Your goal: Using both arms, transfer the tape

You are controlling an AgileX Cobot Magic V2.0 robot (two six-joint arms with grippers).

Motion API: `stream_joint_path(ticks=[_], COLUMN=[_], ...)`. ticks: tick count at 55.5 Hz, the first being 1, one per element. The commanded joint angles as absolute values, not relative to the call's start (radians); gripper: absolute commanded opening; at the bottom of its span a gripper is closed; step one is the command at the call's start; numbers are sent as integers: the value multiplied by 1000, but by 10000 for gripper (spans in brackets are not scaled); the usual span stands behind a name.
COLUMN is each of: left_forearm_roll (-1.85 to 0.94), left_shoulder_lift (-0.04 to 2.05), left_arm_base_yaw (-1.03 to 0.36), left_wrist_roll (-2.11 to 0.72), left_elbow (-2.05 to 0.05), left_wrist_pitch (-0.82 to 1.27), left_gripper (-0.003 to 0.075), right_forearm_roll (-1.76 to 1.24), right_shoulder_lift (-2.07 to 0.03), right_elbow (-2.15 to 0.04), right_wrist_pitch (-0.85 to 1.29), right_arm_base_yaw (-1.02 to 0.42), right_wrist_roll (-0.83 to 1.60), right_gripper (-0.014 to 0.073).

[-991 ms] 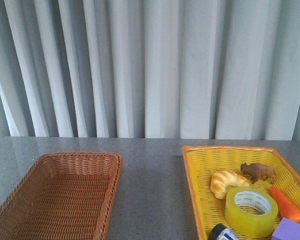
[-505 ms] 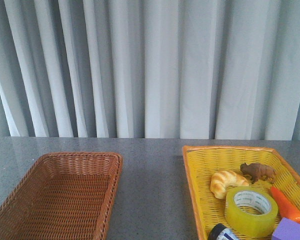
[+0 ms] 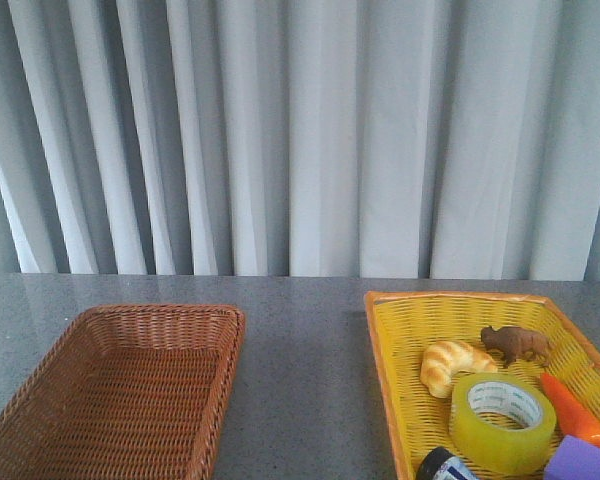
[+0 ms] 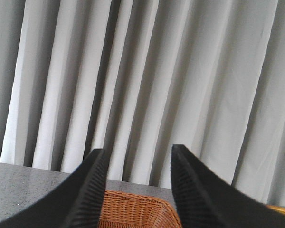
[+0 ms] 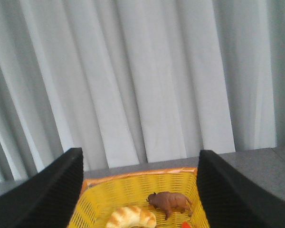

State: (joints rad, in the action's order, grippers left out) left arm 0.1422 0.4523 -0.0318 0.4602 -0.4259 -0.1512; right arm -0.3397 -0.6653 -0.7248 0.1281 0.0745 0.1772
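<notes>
Inside the yellow basket (image 3: 400,345), on the right side of the gray table (image 3: 305,350), sits the tape (image 3: 502,420). It lies flat with its hole facing up, near the front of that basket. Just behind the tape is a croissant (image 3: 452,364). A little brown toy animal (image 3: 518,343) stands behind the tape too, to the right of the croissant. An orange carrot (image 3: 574,410) lies just beside the tape on its right. A purple block (image 3: 583,462) is at the tape's front right, and a small dark blue and white round thing (image 3: 445,467) peeks in at the tape's front left.

Well apart from the tape, off to its left, is a brown basket (image 3: 40,400). Gray curtains (image 3: 300,130) hang behind the table.

The left gripper (image 4: 137,183) has its two black fingers spread apart with nothing between them. It is up in the air, short of the brown basket. The right gripper (image 5: 140,190) is spread wide too and holds nothing. It is up in the air, short of the yellow basket, with the croissant and the toy animal seen between its fingers.
</notes>
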Motion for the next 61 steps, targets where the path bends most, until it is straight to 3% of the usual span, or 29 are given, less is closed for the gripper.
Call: stream_joint_path(ticks=[1,17,32,61], left_forearm_roll=[168,189,189,189], left_shoulder_lift=[463,463,463,463], left_arm_base_yaw=[-32,-32,-32,-32], left_wrist_roll=[465,465,465,465], left_elbow=[-460,-460,-459,-459], left_wrist_pitch=[-209,-204,-189,-159], left_gripper=[329,329,329,329], right_forearm_roll=[-300,-208,-185,-177], right_shoulder_lift=[-818,-1311,-1680,-1848], right_elbow=[-917,-1336,-1536,-1576], right_wrist_pitch=[230,618,811,874], right_arm_base_yaw=[80,80,80,73], right_wrist_roll=[221,228,228,228], right_gripper=[491,491,491,491])
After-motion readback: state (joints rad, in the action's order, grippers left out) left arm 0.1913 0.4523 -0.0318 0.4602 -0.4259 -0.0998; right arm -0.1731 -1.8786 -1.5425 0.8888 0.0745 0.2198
